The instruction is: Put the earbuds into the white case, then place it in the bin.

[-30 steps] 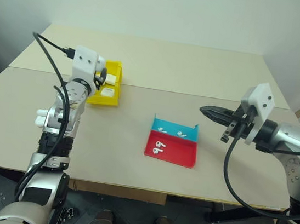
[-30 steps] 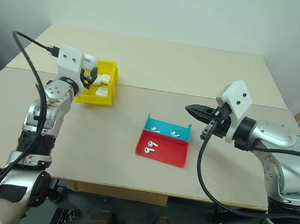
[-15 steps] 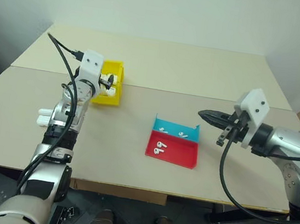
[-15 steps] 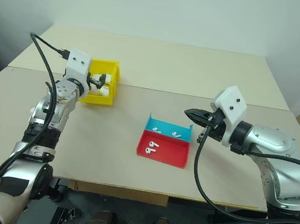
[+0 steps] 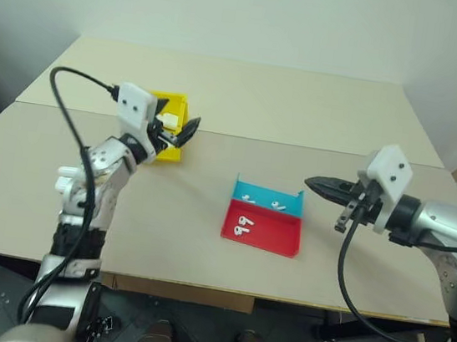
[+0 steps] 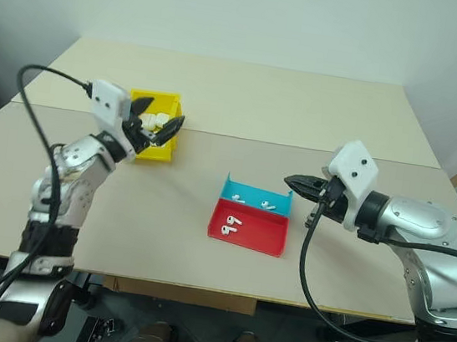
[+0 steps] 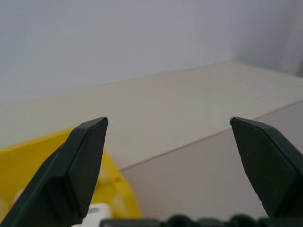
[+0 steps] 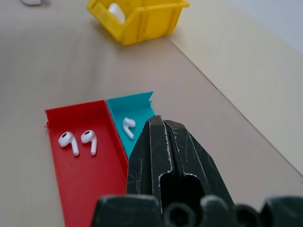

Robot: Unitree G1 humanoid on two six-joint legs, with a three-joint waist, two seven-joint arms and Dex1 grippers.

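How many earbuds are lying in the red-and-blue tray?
4: two earbuds in the red half, two in the blue half of the tray. The tray wall may hide others.

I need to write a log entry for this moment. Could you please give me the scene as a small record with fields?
surface: beige table
bin: small bright yellow plastic bin, white cases inside
tray: shallow red-and-blue plastic tray, mid-table
earbuds: tiny glossy white plastic earbuds, two in the red half, two in the blue half
left end effector: open, empty, above the bin
right end effector: shut, empty, beside the tray
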